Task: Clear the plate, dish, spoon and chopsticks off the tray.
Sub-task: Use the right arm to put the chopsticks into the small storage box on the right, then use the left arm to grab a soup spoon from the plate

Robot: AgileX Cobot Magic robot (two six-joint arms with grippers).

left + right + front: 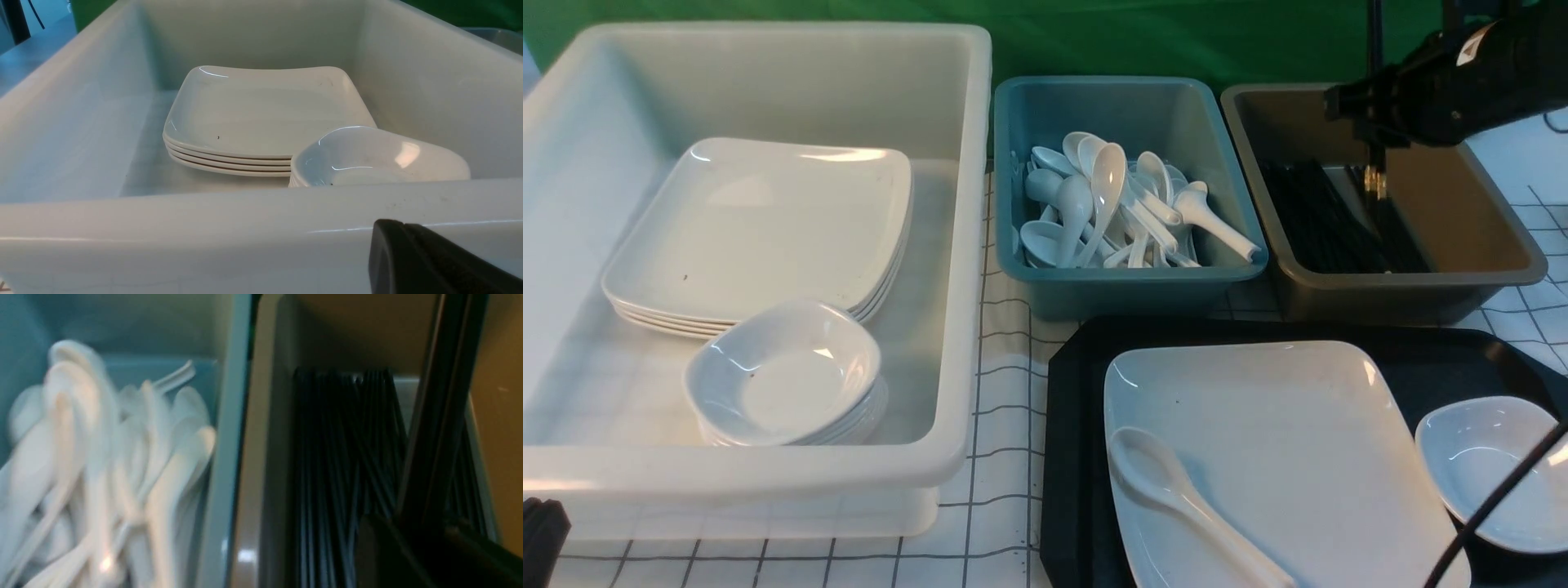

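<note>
Clamping the chopsticks [445, 416] in the right gripper [1372, 151], straight above the brown tub [1462, 220] and its heap of black sticks [1323, 220], far too many to count. Looks like one job of four nearly done, pending the drop. Left to clear, down on the tray [1078, 425] on the near side of that gripper: one plate [1282, 441], one spoon [1176, 490] lying on it, one dish [1486, 465] just beside it. Holding the left gripper [402, 232] pinched shut on nothing, just short of the white tub [768, 474]. Counting ahead of it: four stacked plates [760, 220], then a stack of dishes [784, 376], number unclear. Off to the right gripper's left, one teal tub [1143, 286] with roughly ten loose spoons [1111, 212]
</note>
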